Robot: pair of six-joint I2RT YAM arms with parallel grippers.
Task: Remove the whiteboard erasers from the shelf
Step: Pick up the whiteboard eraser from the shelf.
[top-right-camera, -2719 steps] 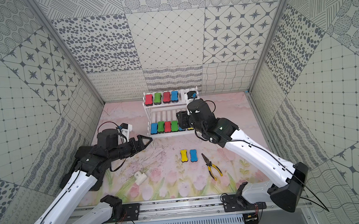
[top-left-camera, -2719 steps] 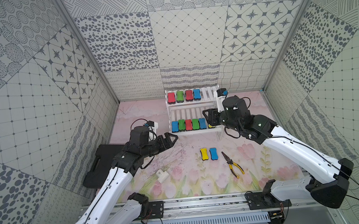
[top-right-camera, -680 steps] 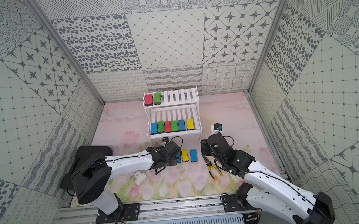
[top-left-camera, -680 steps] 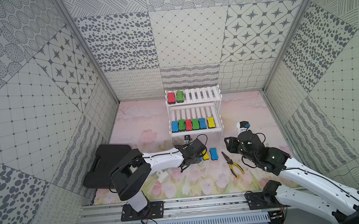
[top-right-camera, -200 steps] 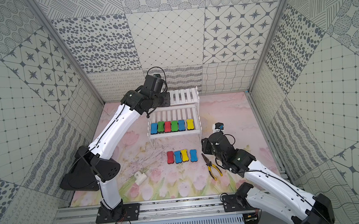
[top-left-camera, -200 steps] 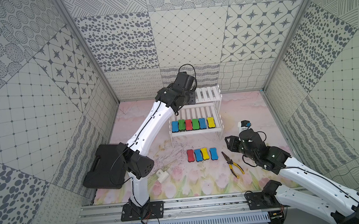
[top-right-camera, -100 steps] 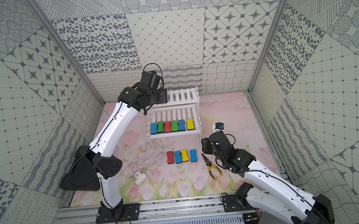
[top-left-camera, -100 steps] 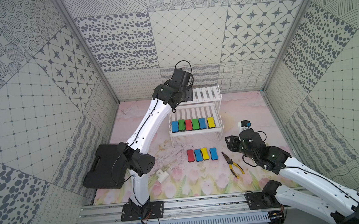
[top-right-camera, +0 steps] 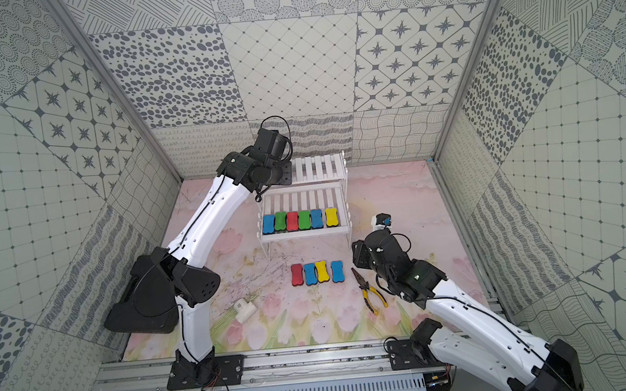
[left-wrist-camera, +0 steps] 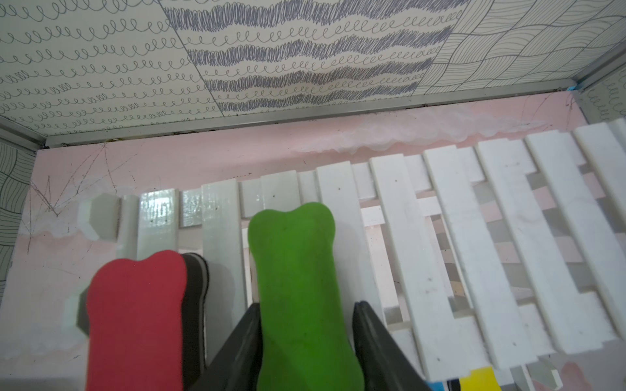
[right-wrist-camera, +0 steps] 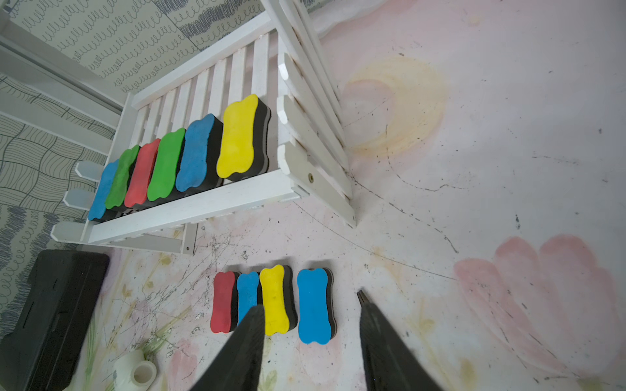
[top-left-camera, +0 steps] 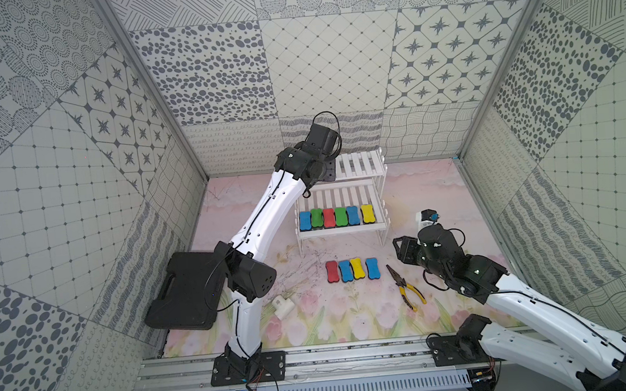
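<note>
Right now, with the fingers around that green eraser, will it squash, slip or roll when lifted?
Probably light and slightly squashy: the green eraser looks like matte foam. Unlikely to roll: it lies flat on the shelf slats. The fingers sit at its narrow waist, so its flared ends should resist slipping.

Your left arm point(top-left-camera: 262, 212) reaches long from its base, elbow bent low and forearm climbing toward the rear, up to a left wrist point(top-left-camera: 302, 162) held high and far back. In the left wrist view the left jaws press against both long sides of the green eraser point(left-wrist-camera: 298, 287), gripping it. Your right arm point(top-left-camera: 525, 301) lies low and folded, with the right wrist point(top-left-camera: 438, 247) turned in toward the middle. In the right wrist view the right jaws stand well apart with nothing between them.
</note>
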